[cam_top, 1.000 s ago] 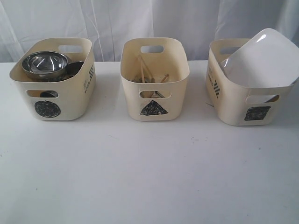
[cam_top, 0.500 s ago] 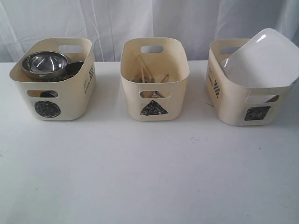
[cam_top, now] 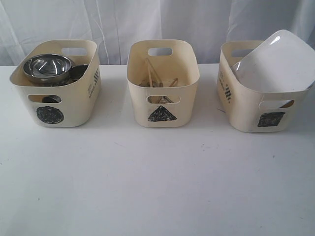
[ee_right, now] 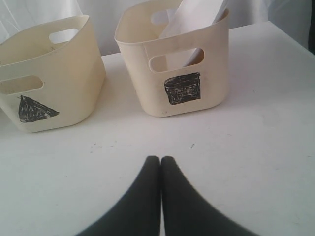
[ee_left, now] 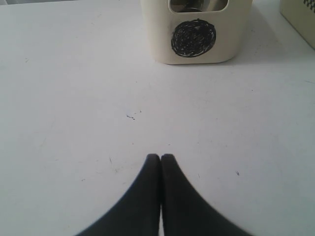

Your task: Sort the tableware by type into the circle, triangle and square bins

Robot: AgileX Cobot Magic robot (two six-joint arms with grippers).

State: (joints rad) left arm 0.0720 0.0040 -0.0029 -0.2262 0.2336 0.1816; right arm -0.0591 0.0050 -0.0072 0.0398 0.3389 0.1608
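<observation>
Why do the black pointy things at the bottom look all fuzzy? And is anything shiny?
Left wrist view: the left gripper is very close to the lens, so its lower edges blur; right wrist view: the right gripper likewise; exterior view: the steel bowl glints.

You have three cream bins on the tabletop (cam_top: 157, 187): one circle bin (cam_top: 74, 105), one triangle bin (cam_top: 138, 93) and one square bin (cam_top: 241, 110). You can count one white square plate (cam_top: 278, 61). You see one steel bowl (cam_top: 47, 66) clearly, plus at least one dark steel piece (cam_top: 78, 71) beside it; the full number there is hidden. The chopsticks (cam_top: 150, 73) number at least two, too bunched for you to count exactly.
</observation>
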